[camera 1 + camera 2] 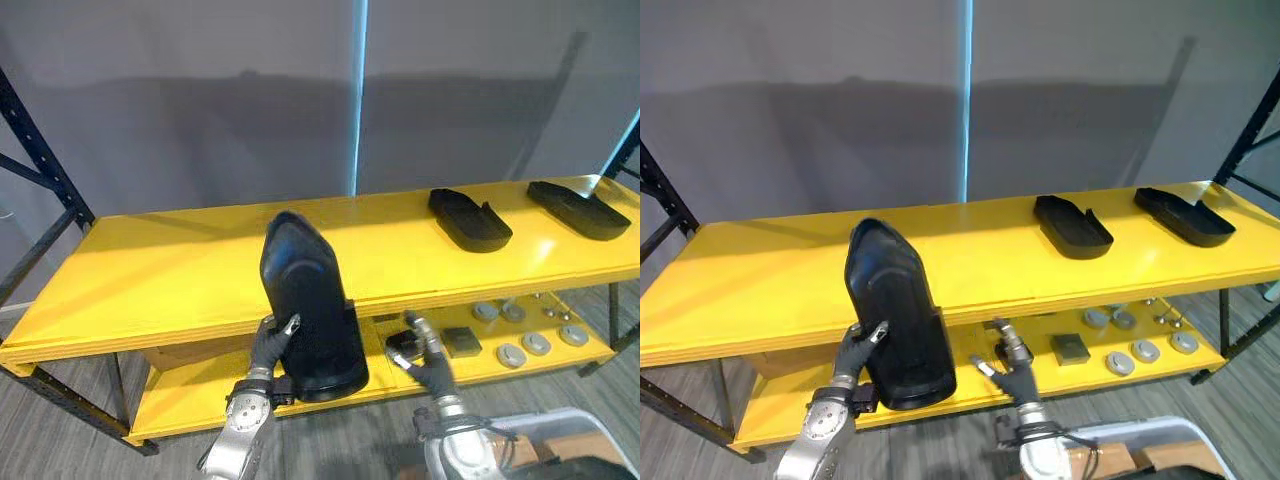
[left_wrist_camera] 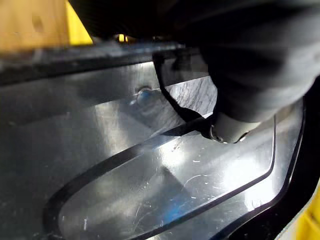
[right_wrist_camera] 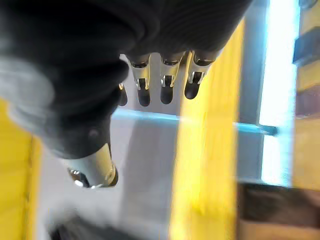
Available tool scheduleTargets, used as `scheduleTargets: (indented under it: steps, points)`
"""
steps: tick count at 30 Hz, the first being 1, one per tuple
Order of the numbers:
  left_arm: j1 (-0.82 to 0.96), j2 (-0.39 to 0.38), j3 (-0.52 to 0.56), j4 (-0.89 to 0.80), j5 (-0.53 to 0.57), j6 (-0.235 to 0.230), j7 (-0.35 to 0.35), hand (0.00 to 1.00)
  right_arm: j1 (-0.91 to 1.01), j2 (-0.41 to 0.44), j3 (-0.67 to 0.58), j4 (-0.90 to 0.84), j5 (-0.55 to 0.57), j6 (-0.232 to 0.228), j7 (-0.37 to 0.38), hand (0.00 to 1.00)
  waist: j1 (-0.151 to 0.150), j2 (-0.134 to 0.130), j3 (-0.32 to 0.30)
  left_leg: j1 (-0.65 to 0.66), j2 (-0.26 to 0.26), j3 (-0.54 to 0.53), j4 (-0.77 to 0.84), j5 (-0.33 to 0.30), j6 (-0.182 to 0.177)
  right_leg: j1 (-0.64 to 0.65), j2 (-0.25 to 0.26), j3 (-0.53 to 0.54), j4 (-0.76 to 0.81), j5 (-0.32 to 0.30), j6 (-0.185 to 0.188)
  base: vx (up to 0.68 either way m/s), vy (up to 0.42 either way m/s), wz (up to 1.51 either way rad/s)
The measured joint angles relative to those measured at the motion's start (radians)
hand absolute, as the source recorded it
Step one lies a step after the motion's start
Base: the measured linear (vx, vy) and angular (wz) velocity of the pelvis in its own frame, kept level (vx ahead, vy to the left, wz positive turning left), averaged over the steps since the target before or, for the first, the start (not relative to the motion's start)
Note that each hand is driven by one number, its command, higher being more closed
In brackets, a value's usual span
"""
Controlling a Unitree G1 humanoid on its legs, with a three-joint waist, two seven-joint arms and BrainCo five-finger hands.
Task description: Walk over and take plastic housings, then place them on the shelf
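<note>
Lower centre: left hand point(image 1: 268, 348) clasps the tall black plastic housing point(image 1: 305, 290) upright before the yellow shelf board point(image 1: 150, 270); right hand point(image 1: 432, 368), spread and empty, alongside.

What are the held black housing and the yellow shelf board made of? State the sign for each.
The housing, in the left hand: probably moulded plastic, black, semi-gloss; soft highlights and fine scratches show in the left wrist view. The shelf board: likely painted plywood, glossy yellow; its front edge shows layered lines.
</note>
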Motion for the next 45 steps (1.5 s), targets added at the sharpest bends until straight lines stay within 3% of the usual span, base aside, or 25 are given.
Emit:
scheduleTargets:
  steps: [2,4,5,9,11,14,18,22,23,30,39,40,45]
  points:
    - [-0.002,0.002,0.041,0.001,0.018,-0.005,0.018,1.00,-0.001,-0.018,-0.041,-0.018,0.024,-0.006,0.009,0.00,0.000,0.002,0.000,-0.012,-0.021,0.043,-0.114,-0.001,0.001,0.013,-0.018,0.004,-0.012,-0.001,-0.001,0.18,0.020,-0.12]
    - [-0.013,0.002,0.053,-0.005,0.037,-0.010,0.026,1.00,0.002,-0.017,-0.067,-0.022,0.063,-0.007,0.032,0.00,-0.007,0.013,-0.003,0.016,-0.041,0.060,-0.324,0.088,0.061,0.014,-0.027,0.012,-0.005,-0.010,0.014,0.17,0.108,-0.14]
    - [-0.028,0.010,0.052,-0.006,0.059,-0.012,0.033,1.00,0.004,-0.009,-0.077,-0.027,0.105,-0.011,0.069,0.00,-0.012,0.013,0.005,0.044,-0.049,0.074,-0.376,0.156,0.059,0.027,-0.031,0.026,0.002,-0.028,0.040,0.18,0.175,-0.17]
    - [-0.132,0.041,0.073,-0.004,0.095,-0.012,0.049,1.00,0.027,0.016,-0.090,-0.137,0.272,-0.016,0.190,0.00,-0.041,-0.008,0.001,0.110,-0.141,0.114,-0.517,0.202,0.095,0.014,-0.113,0.032,0.003,-0.038,0.056,0.13,0.154,-0.01]
    - [-0.175,0.059,0.091,-0.004,0.094,-0.012,0.046,1.00,0.039,0.032,-0.118,-0.145,0.291,-0.014,0.215,0.00,-0.056,-0.009,0.000,0.129,-0.154,0.115,-0.556,0.216,0.098,0.015,-0.122,0.031,-0.002,-0.038,0.058,0.03,0.066,-0.02]
    - [-0.242,0.091,0.121,-0.004,0.066,-0.005,0.030,1.00,0.073,0.069,-0.166,-0.146,0.309,0.022,0.243,0.00,-0.079,-0.010,0.000,0.142,-0.154,0.141,-0.608,0.241,0.094,-0.008,-0.117,0.053,-0.010,-0.033,0.067,0.01,0.008,-0.19]
    - [-0.345,0.102,0.105,0.067,-0.008,0.081,0.023,1.00,0.159,0.082,-0.144,-0.146,0.312,0.124,0.309,0.00,-0.129,-0.011,-0.001,0.146,-0.147,0.163,-0.657,0.268,0.089,-0.039,-0.103,0.074,-0.004,-0.029,0.069,0.01,-0.016,-0.16]
    - [-0.457,0.123,0.104,0.188,-0.045,0.144,0.039,1.00,0.201,0.087,-0.098,-0.149,0.311,0.195,0.352,0.00,-0.166,-0.007,0.010,0.135,-0.137,0.187,-0.666,0.276,0.087,-0.084,-0.094,0.109,0.018,-0.029,0.068,-0.04,-0.004,-0.21]
    - [-0.522,0.159,0.098,0.229,-0.071,0.160,0.050,1.00,0.209,0.085,-0.061,-0.153,0.311,0.213,0.368,0.00,-0.180,-0.006,0.044,0.119,-0.134,0.193,-0.656,0.279,0.089,-0.112,-0.093,0.119,0.045,-0.031,0.068,-0.08,0.003,-0.19]
    - [-0.687,0.265,0.085,0.310,-0.193,0.165,0.113,1.00,0.200,0.047,0.064,-0.190,0.307,0.262,0.363,0.00,-0.193,-0.004,0.192,0.019,-0.127,0.207,-0.610,0.291,0.099,-0.256,-0.093,0.157,0.148,-0.042,0.069,-0.15,0.010,-0.06]
    - [-0.790,0.362,0.060,0.380,-0.270,0.163,0.185,1.00,0.174,-0.012,0.136,-0.190,0.325,0.268,0.298,0.00,-0.191,-0.003,0.228,-0.070,-0.127,0.226,-0.601,0.313,0.101,-0.386,-0.094,0.188,0.216,-0.043,0.068,-0.03,0.012,-0.05]
    - [-0.802,0.364,0.060,0.380,-0.270,0.160,0.189,0.00,0.172,-0.014,0.153,-0.190,0.330,0.268,0.294,0.00,-0.190,-0.003,0.233,-0.078,-0.126,0.225,-0.600,0.314,0.100,-0.394,-0.094,0.188,0.218,-0.043,0.068,0.00,0.000,0.00]
    - [-0.845,0.392,0.029,0.380,-0.257,0.165,0.233,0.00,0.150,-0.015,0.210,-0.190,0.342,0.268,0.264,0.00,-0.182,-0.004,0.240,-0.106,-0.127,0.232,-0.608,0.321,0.098,-0.440,-0.095,0.196,0.239,-0.046,0.069,0.00,0.000,0.00]
